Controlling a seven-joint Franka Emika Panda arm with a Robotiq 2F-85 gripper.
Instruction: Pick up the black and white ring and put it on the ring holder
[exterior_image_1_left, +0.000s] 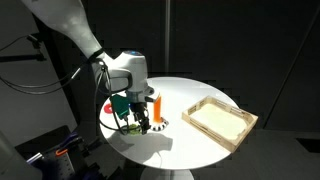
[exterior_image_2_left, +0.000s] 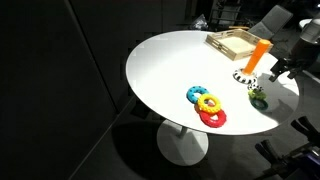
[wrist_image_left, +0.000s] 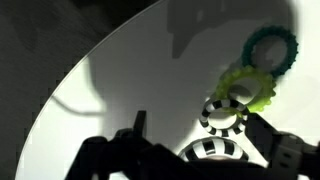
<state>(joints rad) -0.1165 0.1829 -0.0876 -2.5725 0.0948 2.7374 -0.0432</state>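
The black and white ring (wrist_image_left: 222, 113) lies flat on the white table (wrist_image_left: 120, 70) and touches a lime green ring (wrist_image_left: 250, 85). My gripper (wrist_image_left: 200, 126) hangs low over it, open, with a dark finger on each side and nothing held. A second striped arc (wrist_image_left: 215, 150) shows closer to the jaws; I cannot tell what it is. In both exterior views a striped ring (exterior_image_1_left: 160, 125) (exterior_image_2_left: 244, 76) lies at the foot of the orange ring holder (exterior_image_1_left: 158, 104) (exterior_image_2_left: 258, 55). The gripper (exterior_image_1_left: 130, 116) is just beside the ring holder.
A shallow wooden tray (exterior_image_1_left: 222, 120) (exterior_image_2_left: 235, 42) stands behind the ring holder. Blue, yellow and red rings (exterior_image_2_left: 206, 104) lie together near the table's edge. A teal ring (wrist_image_left: 272, 48) lies past the green ring (exterior_image_2_left: 258, 97). The round table's edge is close to the gripper.
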